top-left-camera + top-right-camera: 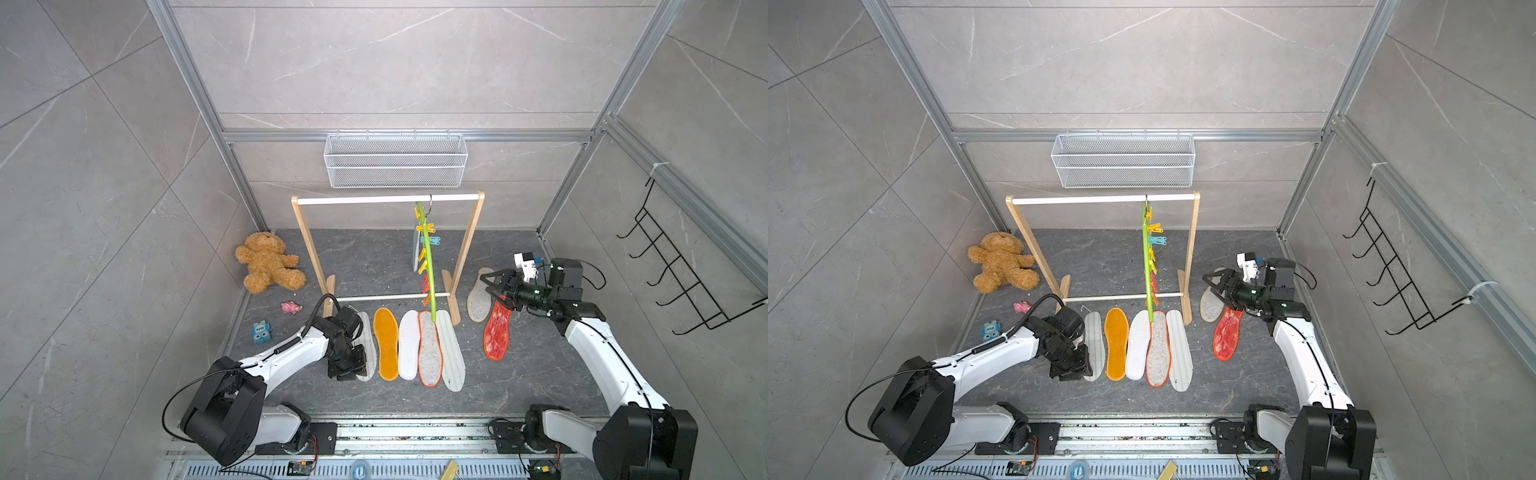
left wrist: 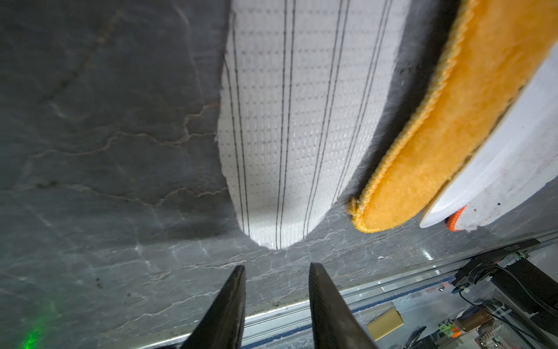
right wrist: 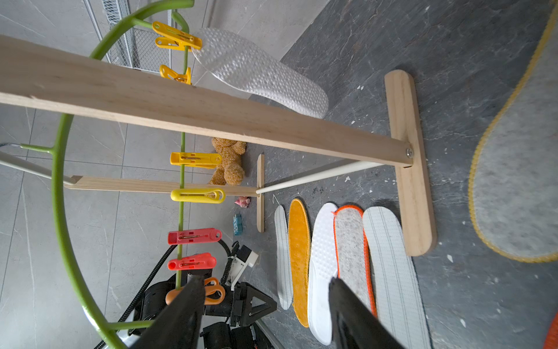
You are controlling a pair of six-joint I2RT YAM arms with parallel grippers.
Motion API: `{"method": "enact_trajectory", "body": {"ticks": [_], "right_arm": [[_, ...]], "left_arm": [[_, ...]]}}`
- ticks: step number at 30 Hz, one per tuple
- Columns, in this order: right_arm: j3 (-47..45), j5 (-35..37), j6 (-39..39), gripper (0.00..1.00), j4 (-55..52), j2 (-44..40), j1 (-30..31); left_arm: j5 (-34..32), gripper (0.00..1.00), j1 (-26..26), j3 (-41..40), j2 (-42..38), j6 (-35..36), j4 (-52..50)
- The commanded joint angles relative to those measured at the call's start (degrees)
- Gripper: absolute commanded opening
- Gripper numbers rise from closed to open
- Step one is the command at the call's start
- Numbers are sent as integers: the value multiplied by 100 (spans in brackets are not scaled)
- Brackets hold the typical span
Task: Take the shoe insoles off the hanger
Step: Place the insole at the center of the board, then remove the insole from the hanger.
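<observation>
While one insole [image 3: 259, 72] is clipped to the hanger [image 3: 56, 196], left gripper [image 2: 277, 266] and right gripper [image 3: 265, 279] are held open, empty.

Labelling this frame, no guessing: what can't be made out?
- Left fingers: under the left arm in both top views; bases cut off in the left wrist view.
- Striped insole beside that arm: one long edge covered by it in both top views.
- Hanging insole: edge-on sliver in both top views; rack post crosses it in the right wrist view.
- Red mesh insole: far end behind the right fingers in both top views.
</observation>
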Motion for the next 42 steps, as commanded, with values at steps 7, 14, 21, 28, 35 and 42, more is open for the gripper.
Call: {"method": "enact_trajectory", "body": {"ticks": [7, 14, 21, 28, 35, 42], "right_arm": [[-123, 37, -64, 69, 71, 69, -8], [-322, 370, -170, 68, 13, 76, -8], [-481, 702, -357, 68, -183, 28, -14], [-466, 975, -406, 71, -320, -144, -149], [-419, 1087, -391, 73, -381, -308, -453], [-333, 1123, -246, 74, -370, -475, -568]], "left_arm": [[-541, 38, 29, 593, -523, 131, -700], [-1105, 38, 25, 1012, -971, 422, -640], [-1474, 47, 20, 1209, -1234, 589, -18], [-1631, 66, 26, 1188, -1404, 755, 774], [-1769, 71, 22, 1103, -1522, 907, 1557], [-1776, 73, 21, 749, -1590, 1146, 2861]]}}
